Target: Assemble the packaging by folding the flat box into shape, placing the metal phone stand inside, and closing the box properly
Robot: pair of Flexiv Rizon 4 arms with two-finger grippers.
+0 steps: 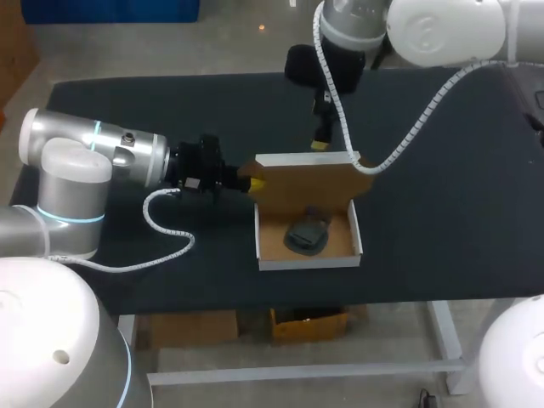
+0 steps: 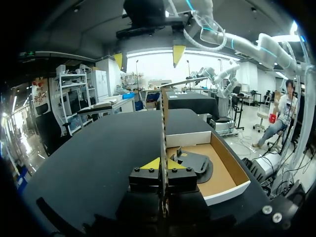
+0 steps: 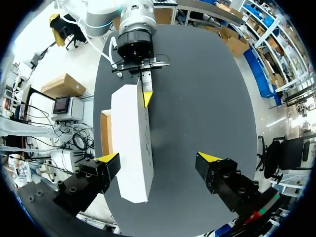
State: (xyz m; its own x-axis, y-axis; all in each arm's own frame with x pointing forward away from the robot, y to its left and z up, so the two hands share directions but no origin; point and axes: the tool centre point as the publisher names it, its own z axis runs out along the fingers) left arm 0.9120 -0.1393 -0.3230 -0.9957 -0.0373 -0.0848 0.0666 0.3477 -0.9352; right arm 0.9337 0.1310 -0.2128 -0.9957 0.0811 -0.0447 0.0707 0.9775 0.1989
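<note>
Brown cardboard made up the inside of the box, and its outside walls were white. No writing on it could be read. The box sat on the black table near the middle, close to the near edge. Its open top faced up and its long side ran from left to right. The lid stood up along the far side of the box. A dark metal phone stand lay flat inside, a little right of the middle.

The left gripper came in from the left. It pinched the left end of the lid, with one yellow finger on each side of the card. The right gripper hung over the far side of the box. Its fingers were spread wide apart and held nothing.
</note>
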